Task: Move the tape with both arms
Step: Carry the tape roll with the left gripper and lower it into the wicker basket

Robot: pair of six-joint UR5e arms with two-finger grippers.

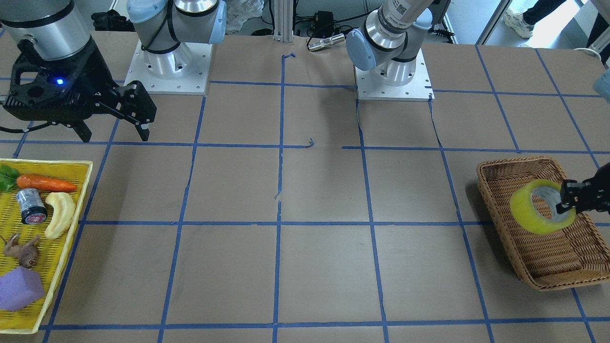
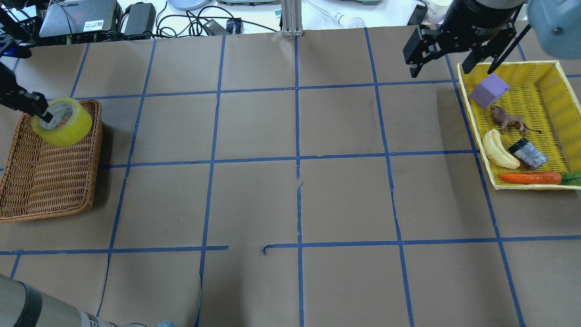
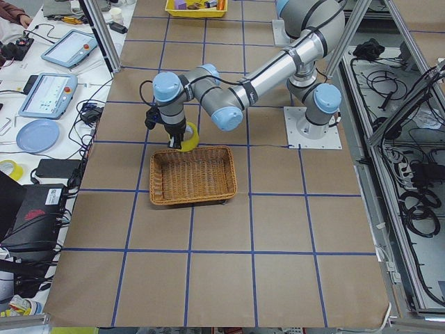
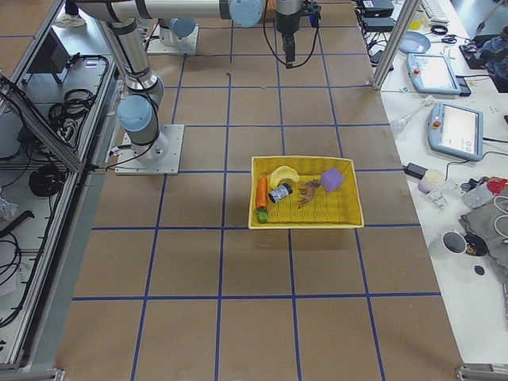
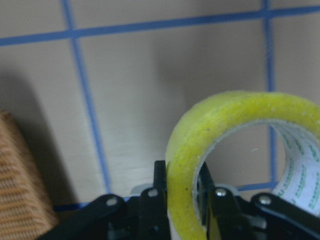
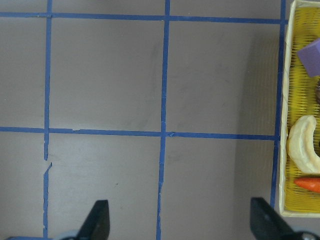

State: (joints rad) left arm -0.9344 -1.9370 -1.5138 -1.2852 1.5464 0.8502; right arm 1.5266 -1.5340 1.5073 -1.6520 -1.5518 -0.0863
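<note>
1. Exterior front-facing. Tape (image 1: 528,213), qty 1: held in the air above the wicker basket (image 1: 548,271), qty 1, touching no weave. Left gripper (image 1: 564,199) is clamped on the roll's wall. Right gripper (image 1: 114,133) hangs with jaws spread and empty beside the yellow tray (image 1: 47,163), qty 1, well apart from the tape.
2. Overhead exterior. Tray contents, qty 1 each: purple block (image 2: 489,90), animal figurine (image 2: 508,121), banana toy (image 2: 499,154), black jar (image 2: 527,153), carrot (image 2: 529,178). That makes five. The tape sits over the basket's far corner.
3. Exterior left. Arms, qty 2. The near left arm (image 3: 229,104) reaches to the basket's far rim, and the tape is at its tip.
4. Exterior right. The right arm (image 4: 159,9) stretches across the top. The tray shows the same five items.
5. Left wrist-mounted. One finger is inside the core and one outside, pinching the yellow wall. Bare table lies below, with the basket's edge at the left.
6. Right wrist-mounted. The two fingertips are wide apart with nothing between them. Progress, as a judgement: the tape is in one arm only and resting in neither container. A set-down or a pass between the arms is left to do, and which of the two cannot be told.
</note>
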